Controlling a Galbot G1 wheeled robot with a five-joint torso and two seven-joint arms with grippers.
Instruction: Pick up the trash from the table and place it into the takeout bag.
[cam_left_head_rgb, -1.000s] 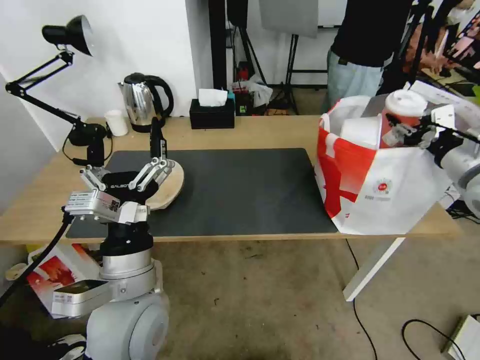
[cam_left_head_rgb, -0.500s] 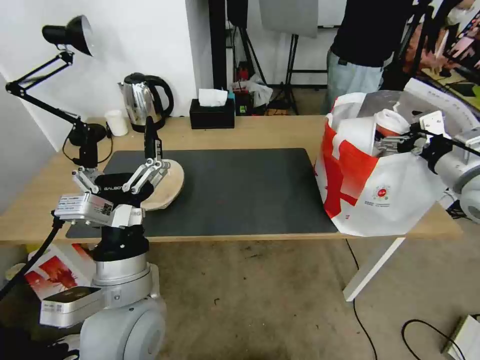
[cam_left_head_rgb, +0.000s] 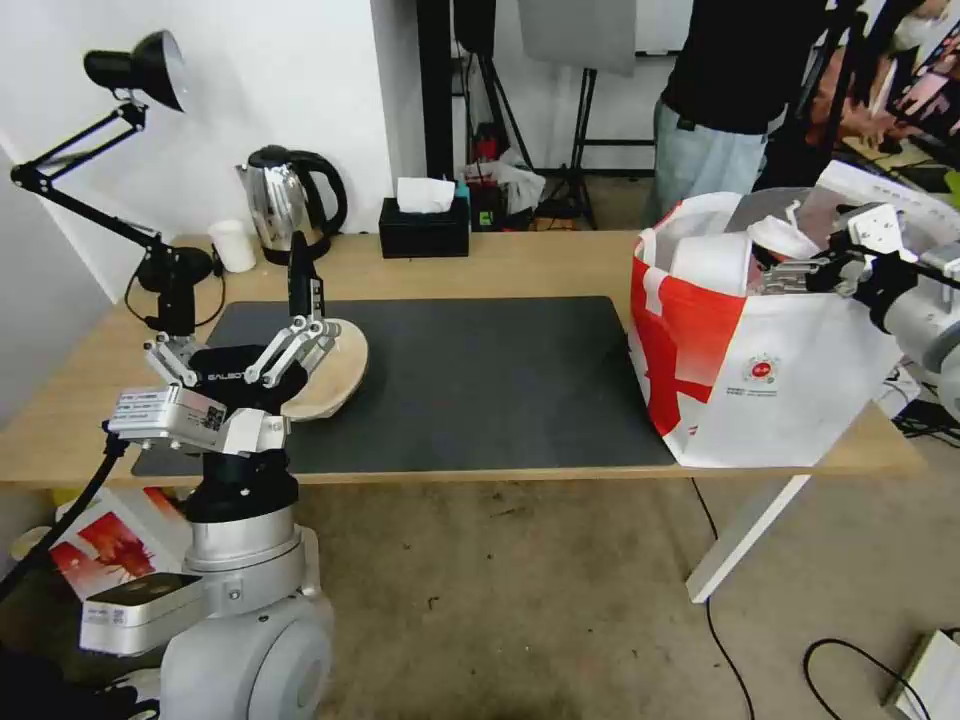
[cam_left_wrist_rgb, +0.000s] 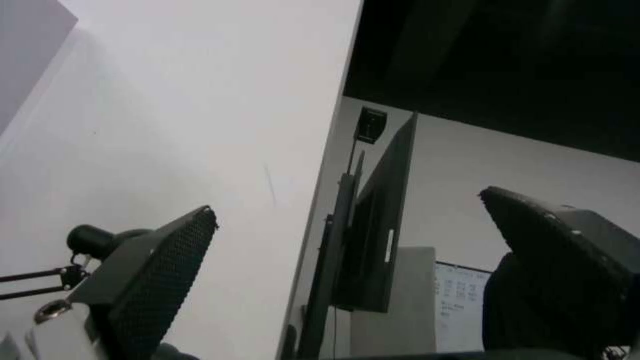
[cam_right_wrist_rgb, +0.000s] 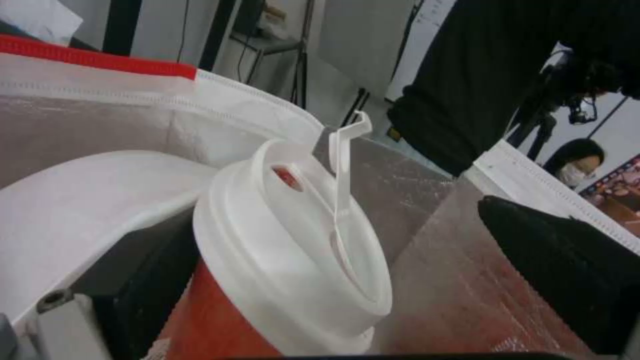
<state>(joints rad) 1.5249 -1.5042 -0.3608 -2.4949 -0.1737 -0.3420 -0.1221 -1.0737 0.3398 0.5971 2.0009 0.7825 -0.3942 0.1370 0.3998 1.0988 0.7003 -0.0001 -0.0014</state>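
The takeout bag (cam_left_head_rgb: 790, 390) stands on the right end of the table (cam_left_head_rgb: 540, 260), its mouth open. Inside it the red cup with white lid (cam_left_head_rgb: 782, 238) (cam_right_wrist_rgb: 293, 260) leans tilted against the foil lining, next to the white bowl (cam_left_head_rgb: 715, 262) (cam_right_wrist_rgb: 87, 200). My right gripper (cam_left_head_rgb: 795, 268) (cam_right_wrist_rgb: 320, 225) is in the bag's mouth, open. One finger is beside the cup and the other stands clear of it. The beige lid (cam_left_head_rgb: 335, 375) lies on the dark mat (cam_left_head_rgb: 480, 370) at the left. My left gripper (cam_left_head_rgb: 240, 295) (cam_left_wrist_rgb: 347, 200) points upward just in front of the lid, open and empty.
A desk lamp (cam_left_head_rgb: 140, 70), a kettle (cam_left_head_rgb: 285, 205), a small white cup (cam_left_head_rgb: 233, 245) and a black tissue box (cam_left_head_rgb: 424, 228) line the table's back edge. A person (cam_left_head_rgb: 730, 100) stands behind the bag. A crayfish-printed bag (cam_left_head_rgb: 100, 545) lies on the floor at the left.
My right gripper has let go of the red cup in the bag. The bag leaned and has straightened again. The left arm shifted slightly left.
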